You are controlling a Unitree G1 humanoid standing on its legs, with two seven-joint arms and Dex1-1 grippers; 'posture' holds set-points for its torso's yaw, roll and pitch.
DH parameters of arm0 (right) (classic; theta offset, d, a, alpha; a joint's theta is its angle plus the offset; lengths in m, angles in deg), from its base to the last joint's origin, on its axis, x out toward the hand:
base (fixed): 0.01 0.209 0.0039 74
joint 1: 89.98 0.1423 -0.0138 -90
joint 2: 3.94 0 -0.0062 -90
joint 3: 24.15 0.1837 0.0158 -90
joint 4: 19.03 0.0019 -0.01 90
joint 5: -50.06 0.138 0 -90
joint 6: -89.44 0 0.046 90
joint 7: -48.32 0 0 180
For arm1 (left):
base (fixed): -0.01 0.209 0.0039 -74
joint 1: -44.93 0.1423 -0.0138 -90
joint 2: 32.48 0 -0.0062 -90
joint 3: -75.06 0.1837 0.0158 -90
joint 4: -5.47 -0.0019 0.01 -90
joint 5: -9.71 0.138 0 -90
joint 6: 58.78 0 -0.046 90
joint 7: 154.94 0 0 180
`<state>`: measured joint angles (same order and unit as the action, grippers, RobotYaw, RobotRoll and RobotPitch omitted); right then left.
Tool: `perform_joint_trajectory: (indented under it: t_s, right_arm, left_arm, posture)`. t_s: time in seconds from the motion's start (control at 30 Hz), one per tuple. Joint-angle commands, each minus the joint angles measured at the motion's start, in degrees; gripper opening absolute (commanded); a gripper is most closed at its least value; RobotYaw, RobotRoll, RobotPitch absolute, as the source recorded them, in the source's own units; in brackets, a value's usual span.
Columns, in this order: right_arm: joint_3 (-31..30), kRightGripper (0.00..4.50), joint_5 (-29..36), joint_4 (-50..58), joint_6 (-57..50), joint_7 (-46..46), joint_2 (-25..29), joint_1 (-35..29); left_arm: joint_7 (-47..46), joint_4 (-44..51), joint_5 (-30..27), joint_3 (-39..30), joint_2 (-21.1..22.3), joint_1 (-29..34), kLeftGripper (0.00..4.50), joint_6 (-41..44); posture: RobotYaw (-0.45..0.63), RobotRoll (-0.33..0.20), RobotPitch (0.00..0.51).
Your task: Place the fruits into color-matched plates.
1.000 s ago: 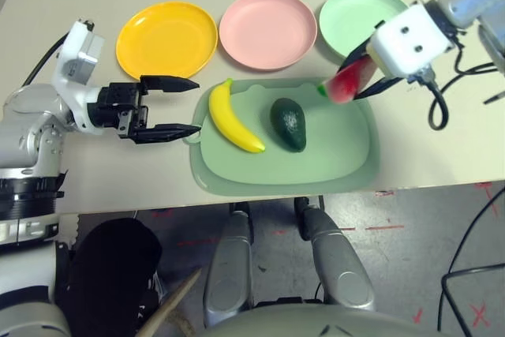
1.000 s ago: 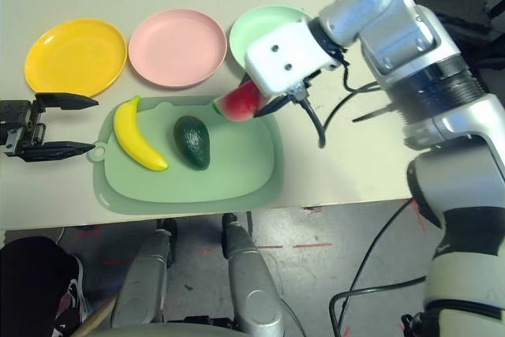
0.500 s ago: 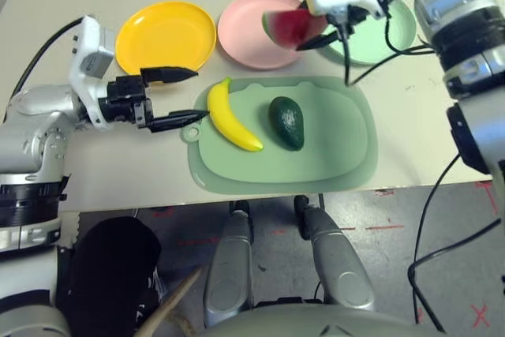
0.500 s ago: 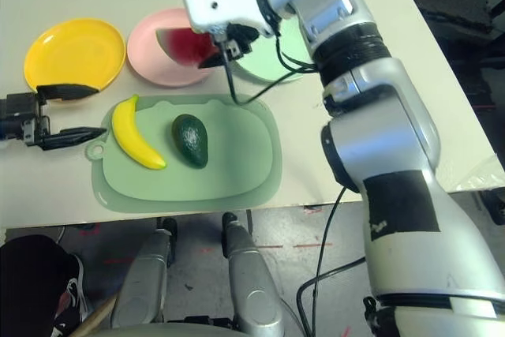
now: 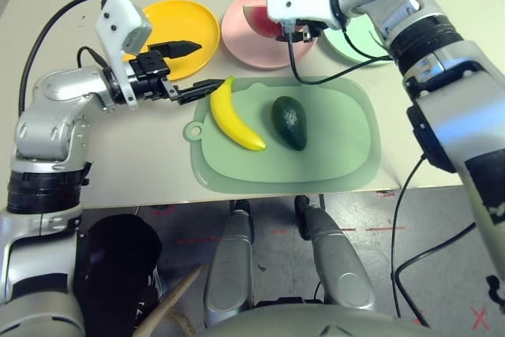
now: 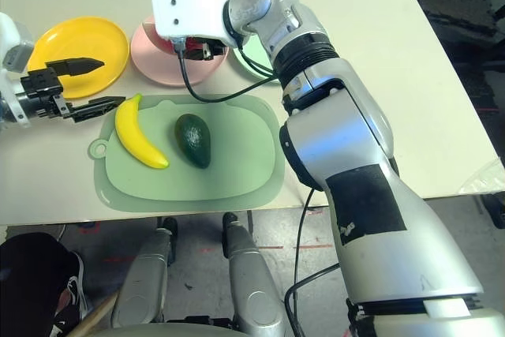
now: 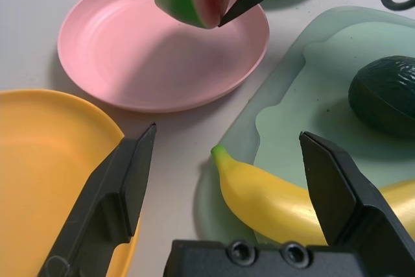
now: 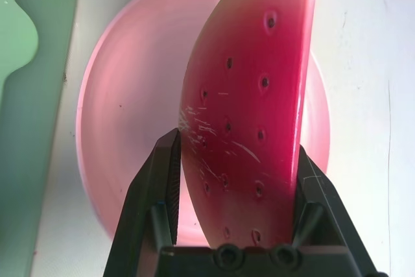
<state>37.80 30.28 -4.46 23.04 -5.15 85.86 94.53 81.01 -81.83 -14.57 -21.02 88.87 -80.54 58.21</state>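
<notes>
While the right gripper [image 8: 240, 141] hangs over the pink plate [image 5: 248, 49], its jaws are closed on a red watermelon wedge [image 8: 249, 95], one on each side of it. The wedge is held clear of the plate, green rind on one side, and casts a shadow on the pink surface. A second ago it was to the right of the pink plate, near the mat's right-hand end; now it has been carried across above the plate that best suits its red flesh. That appears to leave only lowering and letting go for this fruit, though opening the jaws too high might make it roll or bounce.

The left gripper [image 5: 211, 64] has its jaws spread wide and empty. It has moved away from the robot, so that one fingertip is now close to the stem of a curved yellow banana [image 5: 233, 124], with the yellow plate [image 5: 193, 25] just beside it. The banana is probably next for this arm, which would need to line up across the fruit first.

Nearer the robot, the banana and a dark green avocado [image 5: 289, 122] lie apart on a pale green mat [image 5: 331, 144], both unmoved. The mint green plate [image 5: 363, 37], the avocado's likely match, sits past the pink one on the pale bench [image 5: 142, 155].
</notes>
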Motion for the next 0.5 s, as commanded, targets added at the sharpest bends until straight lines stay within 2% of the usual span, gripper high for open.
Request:
perform_joint_trajectory:
  t_s: [0.03,0.13,0.2,0.27,0.37,0.5]
  right_arm:
    - [0.9,2.05,-1.9,-0.8,-0.5,1.8,-1.2,-0.9]
    - [1.4,2.05,-2.4,-1.0,-0.8,2.6,-1.6,-0.9]
    - [1.6,2.77,-2.8,-1.0,-0.8,3.2,-1.7,-0.9]
    - [1.9,3.26,-3.1,-1.1,-0.8,3.6,-1.8,-0.8]
    - [2.5,4.44,-3.3,-1.1,-0.8,3.8,-1.8,-0.5]
    - [3.1,4.48,-3.8,-1.0,-0.2,3.5,-1.1,0.2]
  left_arm:
    - [-0.2,1.8,0.2,0.6,-0.2,0.7,4.50,0.6]
    - [-0.4,2.1,0.2,1.0,-0.6,0.6,4.50,0.6]
    - [-0.4,2.0,0.3,1.1,-0.7,0.5,4.50,0.6]
    - [-0.2,2.1,0.4,1.2,-0.7,0.5,4.50,0.5]
    - [0.0,2.4,0.2,1.1,-0.6,0.7,4.50,0.8]
    - [0.1,2.1,-0.3,0.6,-0.6,0.4,4.50,1.3]
  posture:
    - [0.04,0.000,0.374]
    - [0.04,0.000,0.372]
    - [0.04,0.000,0.371]
    - [0.04,0.000,0.370]
    - [0.04,0.000,0.370]
    - [0.04,0.000,0.370]
